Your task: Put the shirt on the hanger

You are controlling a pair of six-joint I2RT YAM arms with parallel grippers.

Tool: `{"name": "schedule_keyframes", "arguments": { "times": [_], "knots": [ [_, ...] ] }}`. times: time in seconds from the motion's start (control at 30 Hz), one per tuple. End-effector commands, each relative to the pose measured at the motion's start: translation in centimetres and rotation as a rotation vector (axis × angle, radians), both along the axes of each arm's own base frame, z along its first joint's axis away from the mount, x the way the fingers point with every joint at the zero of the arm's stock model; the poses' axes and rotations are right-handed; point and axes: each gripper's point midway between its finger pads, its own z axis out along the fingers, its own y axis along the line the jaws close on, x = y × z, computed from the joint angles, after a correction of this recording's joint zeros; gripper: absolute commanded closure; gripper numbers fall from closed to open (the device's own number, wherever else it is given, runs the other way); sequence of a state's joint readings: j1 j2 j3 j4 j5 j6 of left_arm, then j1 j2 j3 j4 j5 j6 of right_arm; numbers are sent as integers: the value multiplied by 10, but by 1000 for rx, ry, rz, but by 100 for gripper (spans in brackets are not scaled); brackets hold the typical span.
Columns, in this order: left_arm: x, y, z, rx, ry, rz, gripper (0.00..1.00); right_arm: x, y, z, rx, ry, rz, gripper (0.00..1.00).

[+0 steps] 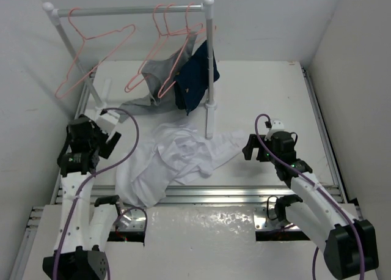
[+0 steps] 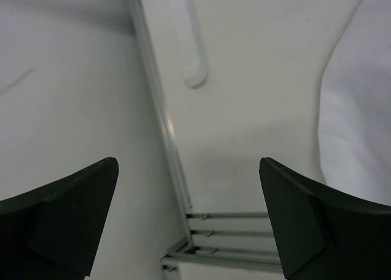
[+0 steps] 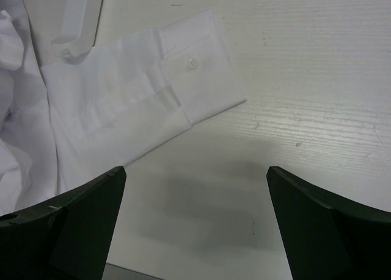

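White thin-fabric shirt point(image 1: 177, 161), big and wrinkled, is lying in a heap on the pale table point(image 1: 263, 90) between my two arms, near the front rail and just this side of the white pipe clothes rack point(image 1: 131, 11). So I'd call this the very first step: going in for a grab, nothing picked up yet. Left gripper point(image 2: 189, 222) has its fingers spread wide with nothing between them, hanging over bare table at the left edge, with the shirt's hem off to its right. Right gripper point(image 3: 195, 225) is spread wide and empty too, hovering over table just near of a buttoned cuff. The salmon-pink wire hanger point(image 1: 91, 54) I'd go for is the bare one on the left end of the far rail, well apart from the shirt. Next move, I reckon: drop the right fingers onto that sleeve, or better, hunt for the collar, since a thin floppy shirt will sag and bunch if lifted by a cuff. Count: one white shirt, one grey garment point(image 1: 153, 78) and one navy-blue garment point(image 1: 197, 75) on the right-hand hangers, one rack, two arms. Hangers look like four, but the right bunch crosses over itself so I can't swear to it.
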State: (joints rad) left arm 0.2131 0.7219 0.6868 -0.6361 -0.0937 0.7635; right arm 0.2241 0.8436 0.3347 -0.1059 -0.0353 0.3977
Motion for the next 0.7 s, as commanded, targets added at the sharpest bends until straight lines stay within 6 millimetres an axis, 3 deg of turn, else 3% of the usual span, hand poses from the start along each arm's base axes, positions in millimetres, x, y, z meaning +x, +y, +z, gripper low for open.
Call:
{"name": "schedule_keyframes", "arguments": {
  "times": [0.0,0.03,0.13,0.17,0.23,0.33,0.37,0.47,0.5,0.53,0.57,0.67],
  "knots": [
    [-24,2,59,48,18,-8,1,7,3,12,23,-54,8,1],
    [-23,3,93,64,-47,7,1,7,4,13,24,-57,10,1],
    [-30,7,140,75,-142,63,2,7,5,13,28,-58,15,1],
    [-32,7,172,82,-226,75,2,7,5,13,29,-57,18,1],
    [-34,5,207,64,-340,98,2,7,5,13,29,-58,18,1],
    [-22,10,246,71,-499,123,1,6,6,14,30,-57,21,1],
    [-13,20,271,109,-611,164,0,6,6,14,32,-60,25,1],
    [22,29,284,130,-637,166,0,6,7,14,37,-62,28,1],
    [38,18,280,56,-603,102,0,5,7,15,38,-65,30,1],
    [60,13,292,1,-579,68,0,4,7,13,38,-63,30,1],
    [67,5,288,-51,-538,40,0,4,7,13,39,-66,30,1],
    [85,-25,327,-178,-624,-102,0,4,8,13,51,-79,33,1]
  ]
}}
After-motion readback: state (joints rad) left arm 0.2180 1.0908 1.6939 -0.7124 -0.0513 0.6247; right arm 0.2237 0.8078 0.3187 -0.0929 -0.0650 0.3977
